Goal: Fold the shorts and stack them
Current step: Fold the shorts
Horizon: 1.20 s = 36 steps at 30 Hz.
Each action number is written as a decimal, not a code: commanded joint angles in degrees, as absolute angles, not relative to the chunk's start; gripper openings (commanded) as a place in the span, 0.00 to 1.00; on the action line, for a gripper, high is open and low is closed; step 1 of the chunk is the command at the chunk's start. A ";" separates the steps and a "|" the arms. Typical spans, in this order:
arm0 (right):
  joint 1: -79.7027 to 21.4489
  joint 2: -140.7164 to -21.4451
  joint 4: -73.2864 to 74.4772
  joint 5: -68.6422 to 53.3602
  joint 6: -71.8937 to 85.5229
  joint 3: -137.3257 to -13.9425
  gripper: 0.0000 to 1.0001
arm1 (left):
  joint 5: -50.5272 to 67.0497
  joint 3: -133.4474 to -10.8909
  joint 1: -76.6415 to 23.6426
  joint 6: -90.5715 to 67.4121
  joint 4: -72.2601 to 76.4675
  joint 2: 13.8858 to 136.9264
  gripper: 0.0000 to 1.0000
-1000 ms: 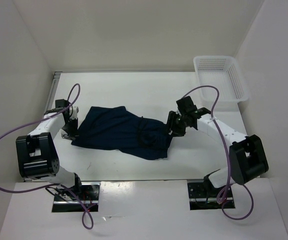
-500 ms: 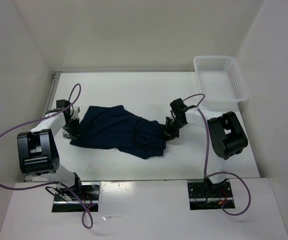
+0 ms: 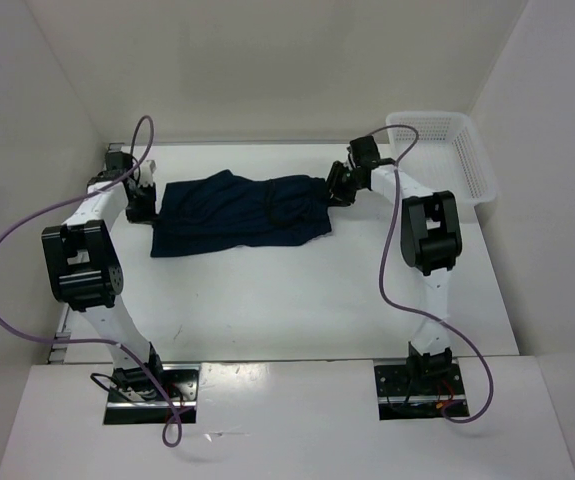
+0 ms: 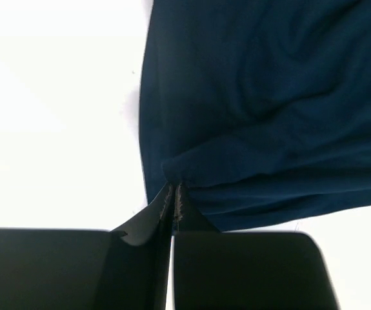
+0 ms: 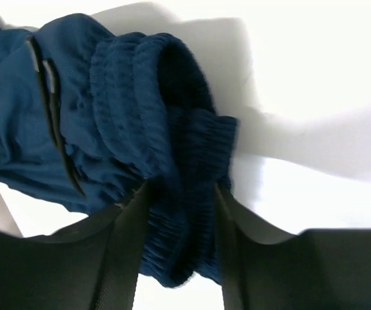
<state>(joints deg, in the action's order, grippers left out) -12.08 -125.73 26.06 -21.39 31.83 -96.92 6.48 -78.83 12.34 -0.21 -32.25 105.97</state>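
The dark navy shorts [image 3: 237, 208] lie stretched left to right across the far half of the white table. My left gripper [image 3: 148, 204] is at their left edge. In the left wrist view its jaws are shut [image 4: 172, 195] on a pinch of the hem, and the cloth [image 4: 256, 97] spreads away wrinkled. My right gripper [image 3: 333, 189] is at the right end. In the right wrist view the bunched ribbed waistband [image 5: 185, 148] sits between its open fingers [image 5: 128, 226], and the dark drawstring [image 5: 46, 84] lies across the fabric to the left.
A white mesh basket [image 3: 479, 170] stands at the back right corner, just right of the right arm. White walls close in the table at the back and both sides. Purple cables loop off both arms.
Both arms have swung away from the table's middle toward the back, carrying the shorts with them. The cloth has gone from a slanted, bunched heap to a flatter, level spread.
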 commanded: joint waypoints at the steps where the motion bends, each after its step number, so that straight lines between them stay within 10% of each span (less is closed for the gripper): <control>1: -9.94 -125.78 26.46 -22.68 28.13 -101.25 0.49 | 8.44 -81.13 11.69 0.00 -32.61 107.40 0.00; 28: -14.15 -120.85 28.56 -23.37 31.90 -94.39 0.54 | 10.72 -71.10 11.16 0.00 -31.38 102.66 0.00; 31: -14.15 -121.64 29.18 -23.99 31.90 -94.39 0.47 | 10.20 -71.71 11.16 0.00 -31.38 102.66 0.00; 36: -14.15 -117.44 22.69 -24.00 31.90 -93.08 0.00 | 7.93 -75.84 11.16 0.00 -30.24 102.66 0.00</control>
<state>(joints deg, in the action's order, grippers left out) -13.74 -121.01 26.55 -23.94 31.92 -91.92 9.10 -71.88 11.20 -0.21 -31.92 104.86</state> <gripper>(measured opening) 0.052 0.008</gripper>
